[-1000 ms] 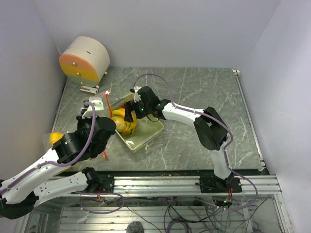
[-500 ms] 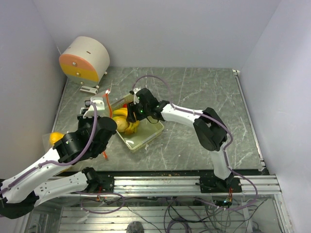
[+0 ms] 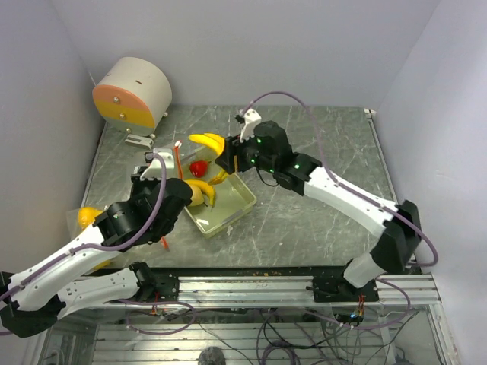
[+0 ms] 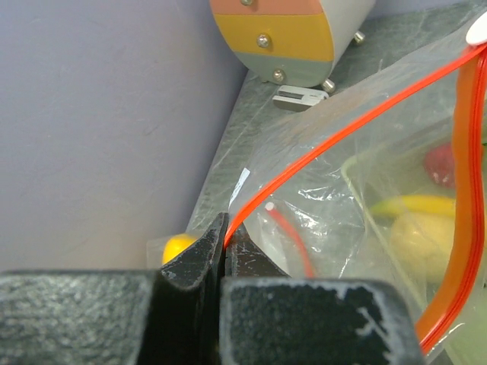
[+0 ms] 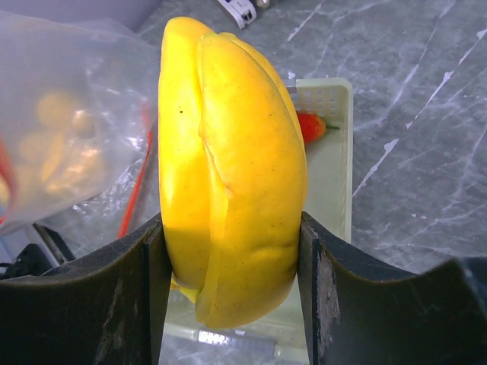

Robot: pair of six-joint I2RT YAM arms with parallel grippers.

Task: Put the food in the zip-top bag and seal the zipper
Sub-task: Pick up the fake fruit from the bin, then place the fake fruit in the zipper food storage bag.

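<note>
Top view looks down from above-behind the arm bases, covering the whole tabletop [image 3: 342, 129]. Both wrist views are close-ups. All 3 share the zip-top bag [image 4: 342, 129] and tray [image 5: 335, 114].

- the tray [image 3: 232, 207] sits a bit left of mid-table, out in front of the arm bases
- the zip-top bag [image 4: 358, 106] is right on the tray's left side, with its zipper [image 4: 327, 144] pinched at one end in the left gripper [image 4: 226, 236]
- the banana bunch [image 3: 207, 141] is up over the tray's far end, clamped in the right gripper [image 5: 230, 258]
- two more fruits [image 3: 199, 194] lie in the tray's left end, with the small piece [image 3: 198, 168] just behind them
- the drum thing [image 3: 132, 93] is in the far left corner, behind the bag
- a clear bag of fruit [image 3: 87, 218] is out at the table's left edge
</note>
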